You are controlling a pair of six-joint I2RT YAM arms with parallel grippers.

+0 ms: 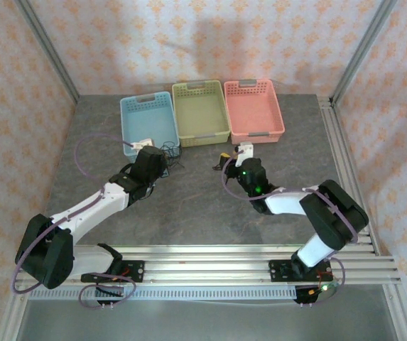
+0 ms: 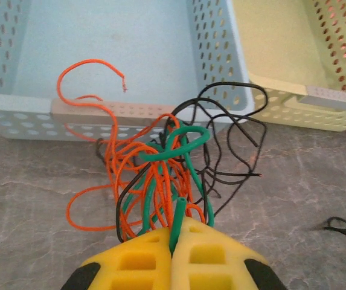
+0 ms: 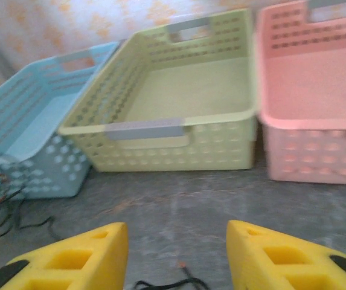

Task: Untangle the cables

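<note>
The cables (image 2: 160,163) are a messy bunch of orange, green and black wires. They hang over the table (image 2: 34,181), just in front of the blue basket (image 2: 22,112). The left gripper (image 2: 174,241) is squeezed tight on a green wire (image 2: 185,138) in the bunch. The right gripper (image 3: 176,254) is half open and holds nothing. One loose black wire (image 3: 166,283) lies just under it. Most of the job looks left to do.

Peach floral walls (image 1: 224,35) surround a grey marbled tabletop (image 1: 189,209), aluminium-framed.
</note>
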